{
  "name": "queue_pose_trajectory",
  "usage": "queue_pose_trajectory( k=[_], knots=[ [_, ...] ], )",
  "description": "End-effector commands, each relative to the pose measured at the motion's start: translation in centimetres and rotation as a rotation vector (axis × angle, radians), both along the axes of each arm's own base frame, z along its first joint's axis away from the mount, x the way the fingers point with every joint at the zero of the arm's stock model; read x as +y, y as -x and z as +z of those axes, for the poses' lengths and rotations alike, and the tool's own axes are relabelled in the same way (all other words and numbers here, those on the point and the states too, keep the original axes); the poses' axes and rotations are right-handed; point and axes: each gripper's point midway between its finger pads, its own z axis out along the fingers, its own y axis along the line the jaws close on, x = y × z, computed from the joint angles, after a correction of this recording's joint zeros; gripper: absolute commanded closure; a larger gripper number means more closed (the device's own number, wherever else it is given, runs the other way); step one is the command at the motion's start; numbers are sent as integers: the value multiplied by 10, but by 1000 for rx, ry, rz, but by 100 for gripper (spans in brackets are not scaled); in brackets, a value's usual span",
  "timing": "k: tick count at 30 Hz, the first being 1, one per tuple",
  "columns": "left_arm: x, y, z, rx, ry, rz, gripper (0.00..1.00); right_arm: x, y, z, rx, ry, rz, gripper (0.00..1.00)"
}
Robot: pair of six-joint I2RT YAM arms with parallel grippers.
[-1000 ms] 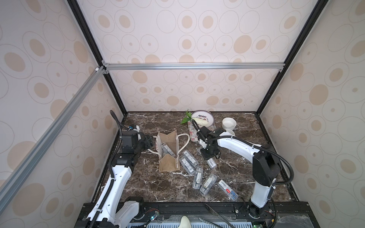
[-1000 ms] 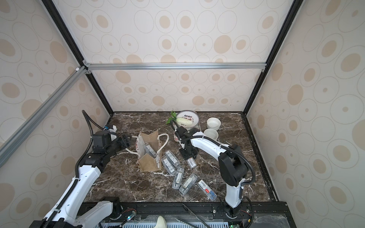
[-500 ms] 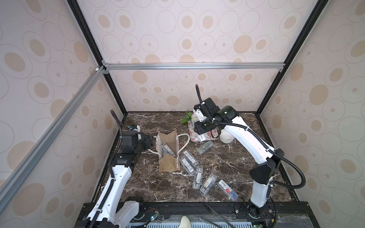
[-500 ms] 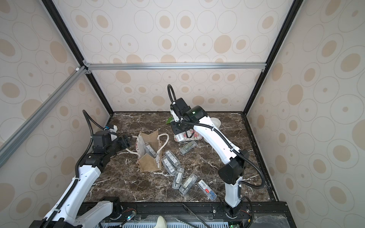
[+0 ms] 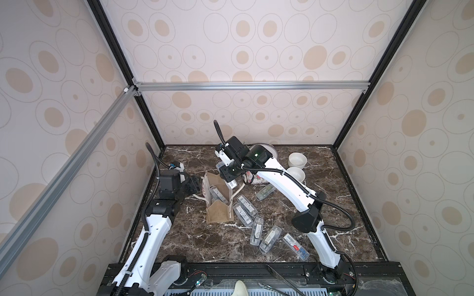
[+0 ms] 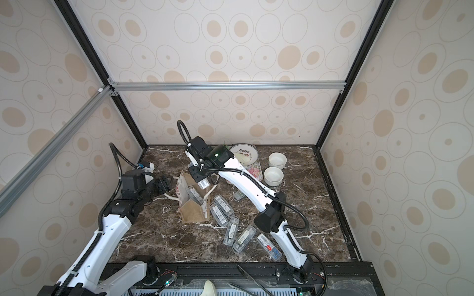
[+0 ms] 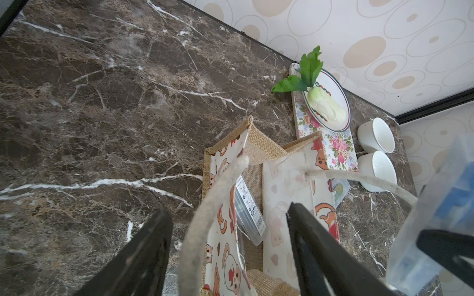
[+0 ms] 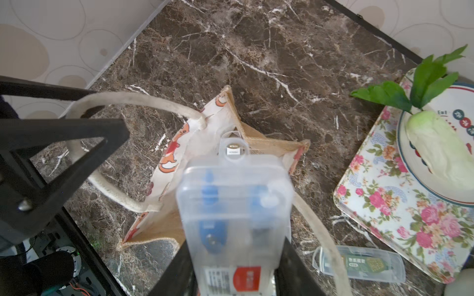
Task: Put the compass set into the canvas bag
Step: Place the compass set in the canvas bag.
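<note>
My right gripper (image 8: 237, 243) is closed tight on a compass set (image 8: 234, 194), a clear plastic case with blue parts inside. It holds the case end-down just above the open mouth of the canvas bag (image 8: 174, 151). The sticker (image 8: 234, 278) at the gripped end is white with a red patch and lines of print, too blurred for me to read. In both top views a barcode shows on this case.

My left gripper (image 7: 227, 210) stands open beside the bag, fingers well apart. One rope handle (image 7: 205, 217) runs between them without being pinched. The bag has two such loops, and the other handle (image 7: 359, 182) arches away on the far side. The bag stands upright on the marble table (image 5: 205, 243), and its whitish panels are printed with orange cartoon cats.

In it lies a second case (image 7: 250, 205) with a barcode sticker whose fine print I cannot make out. Six loose cases (image 5: 247, 205) lie on the marble just beside the bag, most with white barcode stickers. One of them, the green-labelled case (image 8: 359, 261), has writing too small to read. I count eight cases: one held, one bagged, six on the table.

Toward the back wall are two white bowls (image 5: 297, 160) and one floral tray (image 7: 338, 151). On the tray sits one plate (image 7: 331, 87) with one leafy toy vegetable (image 7: 325, 107) on it. The plate's inner face bears characters in coloured roundels that I cannot read.
</note>
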Motion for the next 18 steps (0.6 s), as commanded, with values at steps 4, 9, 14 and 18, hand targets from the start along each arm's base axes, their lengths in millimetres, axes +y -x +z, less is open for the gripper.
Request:
queue_pose_trajectory(
  k=[4, 9, 14, 18],
  knots=[
    [-2, 1, 4, -14, 6, -5, 30, 31, 2, -10, -18, -46, 37, 56],
    [-1, 1, 3, -13, 2, 1, 30, 40, -1, -46, 29, -6, 21, 56],
    [-1, 3, 2, -7, -1, 2, 31, 46, -6, -73, 48, 24, 6, 56],
    [0, 4, 2, -7, -6, 6, 31, 42, -4, -101, 87, 84, -9, 56]
  ],
)
